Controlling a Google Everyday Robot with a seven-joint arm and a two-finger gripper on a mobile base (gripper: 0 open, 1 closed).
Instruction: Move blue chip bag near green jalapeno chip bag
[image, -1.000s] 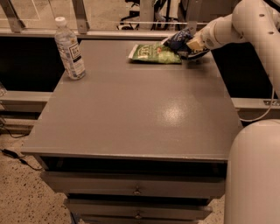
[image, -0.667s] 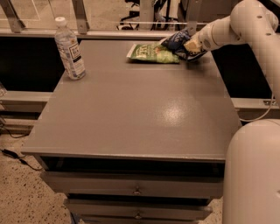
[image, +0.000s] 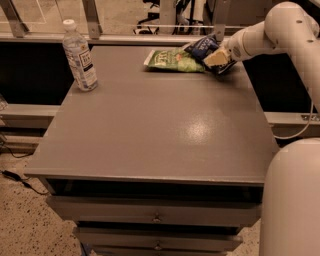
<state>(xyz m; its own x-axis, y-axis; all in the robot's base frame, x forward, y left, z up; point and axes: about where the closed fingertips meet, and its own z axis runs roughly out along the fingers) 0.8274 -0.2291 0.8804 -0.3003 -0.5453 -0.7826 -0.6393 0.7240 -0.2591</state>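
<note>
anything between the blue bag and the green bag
Nothing visible. The gripper is releasing the blue bag right beside the green bag, at its right end; the bottle stands well off to the left.

A capped water bottle (image: 80, 56) stands upright near the back left edge of the grey counter (image: 150, 135); drawers (image: 155, 216) sit beneath.

The blue chip bag (image: 203, 46), dark navy and crinkled, sits tilted at the far right, being released by the gripper (image: 218, 60). The green jalapeno chip bag (image: 171, 59) lies flat just left, right end under it.
</note>
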